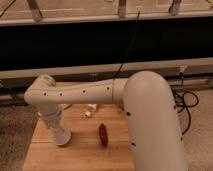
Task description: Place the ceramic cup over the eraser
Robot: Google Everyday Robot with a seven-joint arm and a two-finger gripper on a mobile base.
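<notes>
Camera view, looking along my own arm toward the wooden counter (pixel 45 155). The white arm (pixel 150 115) sweeps in from the right, bends at the elbow on the left, and drops its wrist toward the left part of the board. The claw (pixel 61 137) is well above the counter surface there. What shows at the end of the wrist is a pale cylindrical shape that may be the ceramic cup (pixel 62 136) or may be the wrist housing itself — I cannot separate the two from here, nor can I tell what the claw is doing around it.

Near the middle of the counter lies a dark reddish oblong object (pixel 103 134), well apart from the claw and to its right. Behind it, close to the arm's underside, sits a small white object (pixel 90 110). I cannot say with confidence which of these is the eraser; the small white piece seems the likelier candidate.

Progress, as I judge it: the cup is not yet over either item — both lie uncovered on the board. If the cup is indeed in my grasp, the pick-up is done and the carry and the covering remain. That means lifting clear, travelling right and slightly back, turning the cup mouth-down over the eraser, and lowering it. If the pale shape is only the wrist, then the cup is hidden from me and the task is hardly begun.
</notes>
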